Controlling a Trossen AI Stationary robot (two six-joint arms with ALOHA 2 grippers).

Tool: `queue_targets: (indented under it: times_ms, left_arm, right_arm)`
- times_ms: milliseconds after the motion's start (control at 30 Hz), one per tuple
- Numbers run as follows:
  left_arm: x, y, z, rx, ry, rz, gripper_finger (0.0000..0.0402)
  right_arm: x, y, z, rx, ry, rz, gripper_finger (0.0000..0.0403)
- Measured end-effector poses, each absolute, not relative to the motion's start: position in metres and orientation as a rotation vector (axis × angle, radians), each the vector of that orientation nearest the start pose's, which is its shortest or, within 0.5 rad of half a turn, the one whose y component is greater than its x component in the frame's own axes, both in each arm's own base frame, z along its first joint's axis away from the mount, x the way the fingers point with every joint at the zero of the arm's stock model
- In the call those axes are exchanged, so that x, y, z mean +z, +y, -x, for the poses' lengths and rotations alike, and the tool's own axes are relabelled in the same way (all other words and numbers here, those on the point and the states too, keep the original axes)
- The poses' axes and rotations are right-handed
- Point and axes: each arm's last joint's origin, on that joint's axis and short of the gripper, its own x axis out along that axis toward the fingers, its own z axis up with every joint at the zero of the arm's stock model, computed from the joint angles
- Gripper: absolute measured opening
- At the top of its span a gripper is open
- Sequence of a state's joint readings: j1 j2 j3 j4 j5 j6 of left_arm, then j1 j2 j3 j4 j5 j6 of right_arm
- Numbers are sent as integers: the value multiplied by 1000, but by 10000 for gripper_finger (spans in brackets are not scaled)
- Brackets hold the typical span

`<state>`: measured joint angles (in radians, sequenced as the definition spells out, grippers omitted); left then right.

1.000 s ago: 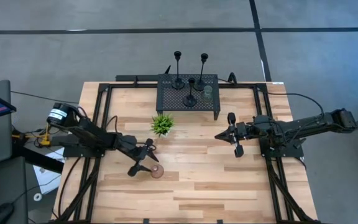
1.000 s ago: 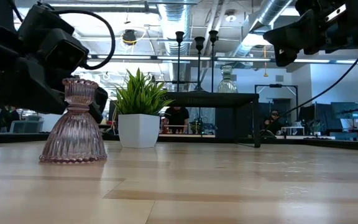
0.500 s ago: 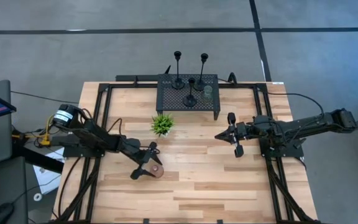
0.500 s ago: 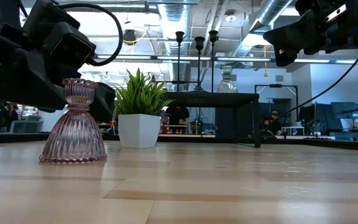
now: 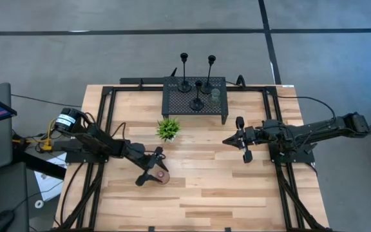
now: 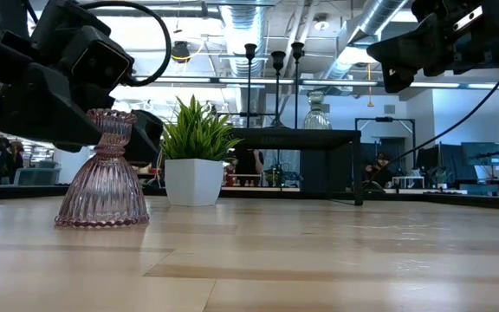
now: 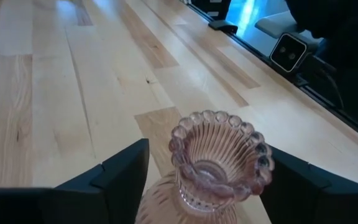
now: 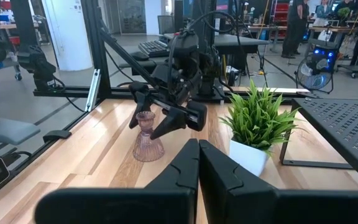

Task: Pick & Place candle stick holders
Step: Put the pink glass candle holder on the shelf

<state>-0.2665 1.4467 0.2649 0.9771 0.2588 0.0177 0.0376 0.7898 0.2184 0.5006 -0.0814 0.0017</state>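
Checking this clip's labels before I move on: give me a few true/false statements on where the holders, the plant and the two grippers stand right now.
1. The pink glass holder stands upright on the table. True.
2. The left gripper has its fingers shut on the pink holder. False: they are open on either side of its top, not touching.
3. The three black holders are on the mesh rack. True.
4. The right gripper carries the greenish cup. False: its fingers are shut on nothing; the cup sits on the rack.
5. The potted plant lies tipped over. False: it stands upright.
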Motion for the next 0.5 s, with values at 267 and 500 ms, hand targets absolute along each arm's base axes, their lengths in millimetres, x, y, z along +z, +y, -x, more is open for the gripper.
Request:
queue_targets:
  times_ms: [267, 500]
  left_arm:
    - [143, -68, -220, -525, 190, -18, 242]
    - [143, -68, -220, -525, 190, -18, 220]
  right_arm:
    - [202, 9, -169, 119, 71, -3, 0]
    - [202, 9, -169, 119, 71, -3, 0]
